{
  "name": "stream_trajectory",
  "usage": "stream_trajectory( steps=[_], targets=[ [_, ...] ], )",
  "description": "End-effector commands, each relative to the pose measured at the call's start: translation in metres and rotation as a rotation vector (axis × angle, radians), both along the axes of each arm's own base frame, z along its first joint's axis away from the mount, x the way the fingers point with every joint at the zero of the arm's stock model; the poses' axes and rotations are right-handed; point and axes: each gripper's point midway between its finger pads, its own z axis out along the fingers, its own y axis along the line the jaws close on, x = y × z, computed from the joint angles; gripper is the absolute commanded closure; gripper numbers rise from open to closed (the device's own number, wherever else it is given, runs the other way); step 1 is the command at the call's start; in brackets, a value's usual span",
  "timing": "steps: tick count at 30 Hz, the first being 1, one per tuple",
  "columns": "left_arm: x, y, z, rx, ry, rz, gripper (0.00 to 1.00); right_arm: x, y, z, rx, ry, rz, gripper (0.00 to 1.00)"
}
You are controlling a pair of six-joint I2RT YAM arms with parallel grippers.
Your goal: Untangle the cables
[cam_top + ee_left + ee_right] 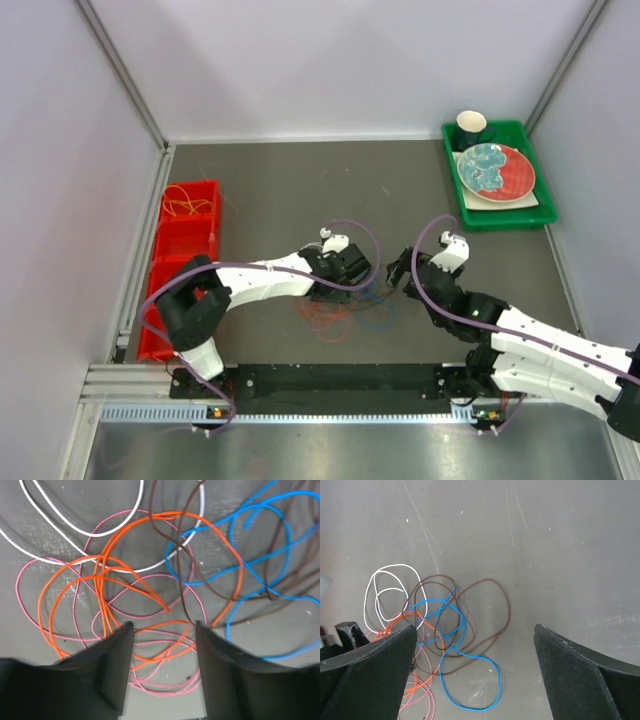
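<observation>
left pincer (164,626) sits spread apart over the thin orange wire loop (239,562) and thin pink wire loop (160,692) tangled on the grey table (280,190), so if you close now you'll likely pinch both and tighten it.

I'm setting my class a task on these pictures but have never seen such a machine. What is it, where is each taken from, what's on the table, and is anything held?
It is two robot arms bolted at a table's near edge, each ending in two fingers. One picture looks down from above on the left arm and right arm. The other two come from cameras on the wrists: the dark shapes below are the left fingers and right fingers. On the table lies a tangle of cables: orange, pink, white, blue and brown. Both pairs are open; nothing is held. Aside stand red bins and a green tray holding a plate and cup.
</observation>
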Motion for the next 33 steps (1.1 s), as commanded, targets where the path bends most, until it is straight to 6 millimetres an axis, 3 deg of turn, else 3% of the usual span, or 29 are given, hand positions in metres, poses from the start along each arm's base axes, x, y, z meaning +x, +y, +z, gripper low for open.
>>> stream_trajectory(
  steps=[1, 3, 5, 9, 12, 15, 16, 18, 21, 23, 24, 26, 27, 28, 29, 33],
  targets=[
    [0.011, -0.005, -0.001, 0.0, -0.051, 0.019, 0.55, 0.006, 0.008, 0.014, 0.036, -0.035, 0.009, 0.01],
    [0.015, -0.003, -0.002, 0.018, -0.065, 0.022, 0.7, 0.006, 0.008, 0.013, 0.033, -0.033, 0.008, 0.01],
    [0.019, -0.003, -0.001, 0.031, -0.077, 0.018, 0.76, 0.006, 0.009, 0.013, 0.034, -0.034, 0.012, 0.01],
    [0.026, -0.001, -0.001, 0.071, -0.102, 0.022, 1.0, 0.007, 0.01, 0.013, 0.027, -0.029, 0.018, 0.01],
    [0.031, -0.001, 0.007, 0.091, -0.118, 0.016, 1.0, 0.007, 0.011, 0.012, 0.023, -0.027, 0.018, 0.01],
    [0.036, -0.001, 0.031, 0.092, -0.154, 0.007, 1.0, 0.008, 0.011, 0.013, 0.027, -0.029, 0.018, 0.01],
    [0.043, -0.004, 0.052, 0.076, -0.195, 0.006, 1.0, 0.008, 0.011, 0.013, 0.026, -0.028, 0.018, 0.01],
    [0.046, 0.001, 0.073, 0.095, -0.219, 0.001, 1.0, 0.007, 0.011, 0.012, 0.024, -0.027, 0.02, 0.01],
    [0.063, -0.008, 0.143, 0.025, -0.332, 0.004, 1.0, 0.008, 0.011, 0.013, 0.026, -0.028, 0.018, 0.01],
    [0.067, 0.002, 0.179, 0.032, -0.397, 0.003, 1.0, 0.008, 0.011, 0.012, 0.026, -0.028, 0.018, 0.01],
    [0.07, 0.002, 0.212, -0.001, -0.447, -0.01, 1.0, 0.008, 0.011, 0.012, 0.025, -0.028, 0.016, 0.01],
    [0.073, 0.007, 0.247, -0.022, -0.504, -0.012, 1.0, 0.008, 0.012, 0.013, 0.03, -0.03, 0.017, 0.01],
    [0.074, 0.007, 0.285, -0.072, -0.563, -0.025, 1.0, 0.008, 0.011, 0.013, 0.027, -0.029, 0.018, 0.01],
    [0.072, 0.007, 0.301, -0.089, -0.577, -0.045, 1.0, 0.008, 0.011, 0.013, 0.027, -0.029, 0.016, 0.01],
    [0.071, 0.004, 0.334, -0.154, -0.622, -0.065, 1.0, 0.008, 0.011, 0.013, 0.028, -0.03, 0.014, 0.01],
    [0.057, 0.013, 0.4, -0.27, -0.716, -0.127, 1.0, 0.008, 0.011, 0.012, 0.025, -0.027, 0.014, 0.01]
  ],
)
